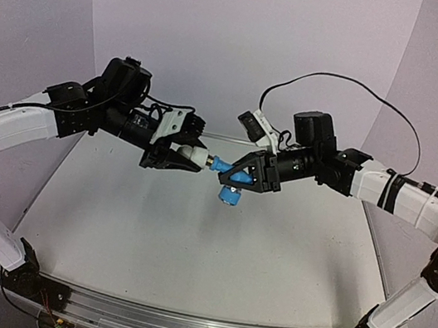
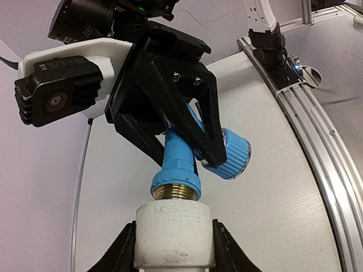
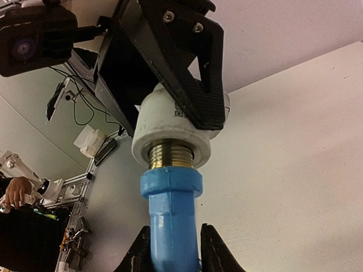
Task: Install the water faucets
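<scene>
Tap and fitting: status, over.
Left hand shut on white fitting. Right hand shut on blue tap. Brass thread partly in fitting, above table. Nothing in the way.

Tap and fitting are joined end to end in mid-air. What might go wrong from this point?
1. The brass thread shows between the white fitting and the blue tap, so the joint looks only partly screwed; any tilt may jam it.
2. Both parts hang above the table, held only by the left tool and the right tool; a slip would likely drop them.
</scene>
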You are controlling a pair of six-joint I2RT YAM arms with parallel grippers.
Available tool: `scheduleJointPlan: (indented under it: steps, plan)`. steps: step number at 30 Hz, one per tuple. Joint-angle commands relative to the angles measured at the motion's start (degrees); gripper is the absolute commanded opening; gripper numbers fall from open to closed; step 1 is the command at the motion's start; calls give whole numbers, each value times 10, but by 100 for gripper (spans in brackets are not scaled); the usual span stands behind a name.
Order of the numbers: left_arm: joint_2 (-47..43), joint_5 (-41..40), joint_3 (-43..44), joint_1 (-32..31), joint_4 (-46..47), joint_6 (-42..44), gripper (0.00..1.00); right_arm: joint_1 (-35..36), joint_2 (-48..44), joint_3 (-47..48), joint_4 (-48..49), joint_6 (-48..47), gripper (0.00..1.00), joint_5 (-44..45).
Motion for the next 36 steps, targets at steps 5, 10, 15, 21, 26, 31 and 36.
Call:
scheduleJointPlan:
  steps: [5, 10, 15, 21, 26, 31, 36]
  plan:
    - [33, -80, -13, -44, 18, 74, 0, 36, -22, 72, 107, 10, 0, -75]
    - [34, -130, -21, -67, 73, 125, 0, 36, -13, 87, 114, 58, 0, -87]
    - [31, -204, -18, -81, 75, 174, 0, 35, -5, 104, 114, 112, 0, -93]
    - [41, -305, -23, -102, 75, 241, 0, 28, 11, 113, 114, 180, 0, -90]
    - [31, -358, -46, -109, 99, 255, 0, 8, 21, 116, 114, 300, 0, -66]
    - [27, -344, -66, -111, 126, 248, 0, 5, 26, 123, 135, 390, 0, -54]
    - [11, -305, -96, -112, 202, 228, 0, 5, 27, 87, 299, 540, 0, -49]
